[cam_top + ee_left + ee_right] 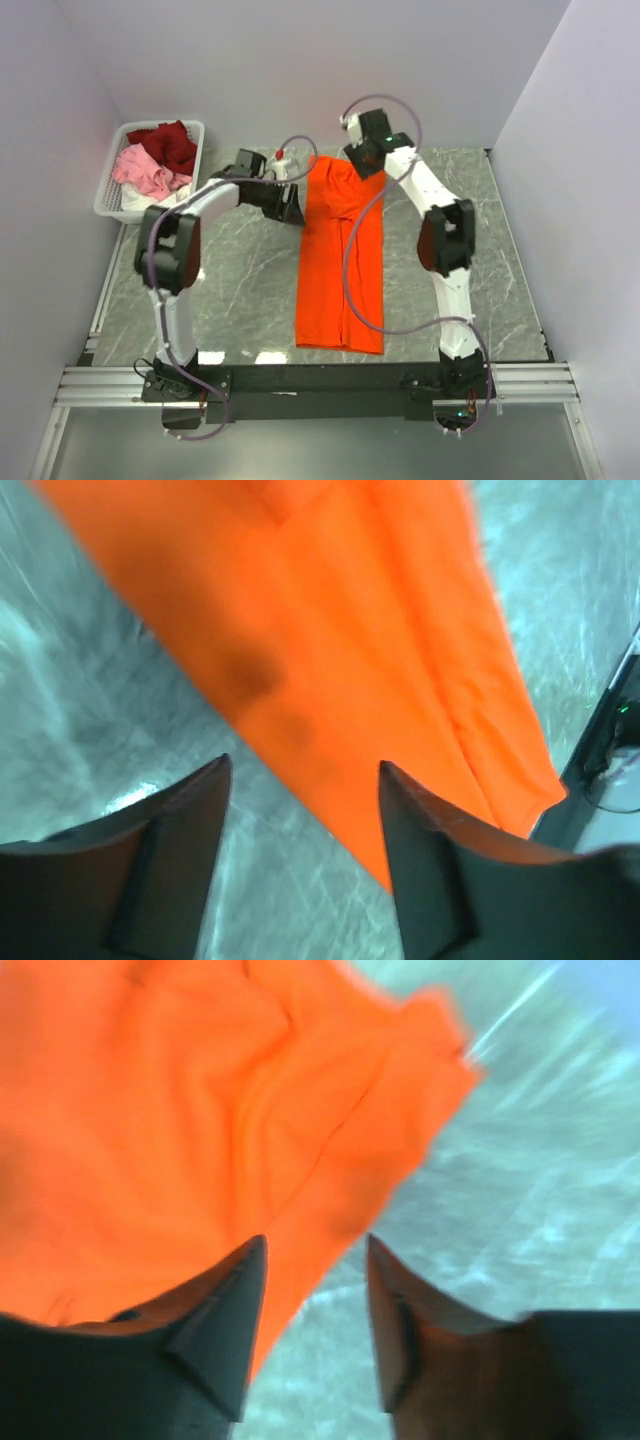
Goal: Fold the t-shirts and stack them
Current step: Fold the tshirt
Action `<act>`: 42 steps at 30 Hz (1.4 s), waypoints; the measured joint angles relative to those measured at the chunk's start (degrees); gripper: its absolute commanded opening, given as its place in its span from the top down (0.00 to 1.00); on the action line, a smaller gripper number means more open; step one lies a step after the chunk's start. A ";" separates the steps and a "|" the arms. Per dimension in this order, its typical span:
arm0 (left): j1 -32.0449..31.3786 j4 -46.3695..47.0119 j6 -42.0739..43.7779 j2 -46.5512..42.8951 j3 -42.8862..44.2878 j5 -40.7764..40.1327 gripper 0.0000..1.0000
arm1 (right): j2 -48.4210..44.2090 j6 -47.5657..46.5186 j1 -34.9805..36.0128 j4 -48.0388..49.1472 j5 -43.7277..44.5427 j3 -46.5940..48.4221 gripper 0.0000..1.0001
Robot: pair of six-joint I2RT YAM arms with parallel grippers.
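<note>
A bright orange t-shirt lies on the marble table as a long narrow strip running from the far middle toward the near edge. My left gripper hovers by the strip's upper left edge. In the left wrist view it is open, with bare table and the orange t-shirt's edge between its fingers. My right gripper is over the strip's far end. In the right wrist view it is open above the orange cloth's corner, holding nothing. Dark red and pink t-shirts lie heaped in a basket.
The white slotted basket stands at the far left corner against the wall. White walls close in the table on the left, back and right. A metal rail with both arm bases runs along the near edge.
</note>
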 measured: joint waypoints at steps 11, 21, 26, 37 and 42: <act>-0.04 1.77 26.80 -43.43 -16.44 -0.50 0.01 | -54.73 -6.51 0.13 22.16 -15.08 -39.28 0.22; -9.05 -6.23 48.63 -54.53 -42.49 1.95 0.03 | -77.00 -26.16 5.84 6.82 -32.35 -75.67 0.12; -20.98 -1.20 49.11 -58.01 -54.73 -2.19 0.19 | -87.08 -28.94 16.63 2.56 -32.17 -91.36 0.24; -35.32 11.56 48.96 -56.92 -59.45 -10.14 0.45 | -87.97 -23.98 38.47 12.81 -22.53 -106.51 0.39; -37.66 12.24 50.05 -53.86 -59.45 -13.42 0.47 | -86.01 -24.24 39.98 16.20 -19.61 -107.34 0.39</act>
